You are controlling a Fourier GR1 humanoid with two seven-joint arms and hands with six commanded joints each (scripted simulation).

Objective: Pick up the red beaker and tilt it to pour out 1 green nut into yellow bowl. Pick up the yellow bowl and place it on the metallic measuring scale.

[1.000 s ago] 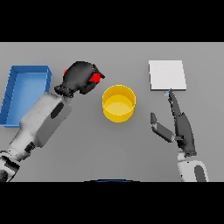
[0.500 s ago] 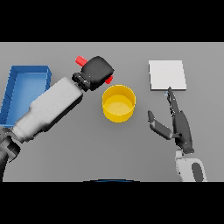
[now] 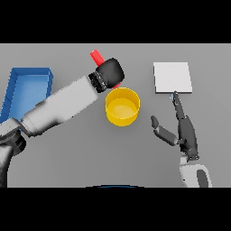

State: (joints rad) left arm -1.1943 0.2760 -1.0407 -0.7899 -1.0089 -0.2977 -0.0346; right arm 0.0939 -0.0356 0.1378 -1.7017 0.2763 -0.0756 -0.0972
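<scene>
My left hand (image 3: 109,73) is shut on the red beaker (image 3: 96,57), held in the air just above the far left rim of the yellow bowl (image 3: 122,107). The beaker is tilted, one red end poking out up and left of the fist, a sliver of red showing below it near the bowl. The hand hides most of the beaker. No green nut is visible. The bowl stands on the table at centre. The metallic measuring scale (image 3: 172,77) is a pale square plate at the back right. My right hand (image 3: 184,130) is open, right of the bowl, fingers pointing toward the scale.
A blue tray (image 3: 28,88) lies at the far left of the grey table (image 3: 81,149), under and behind my left forearm.
My left hand has carried the red beaker rightward from near the blue tray to over the bowl's far left rim and tipped it. The right hand has stayed put.
</scene>
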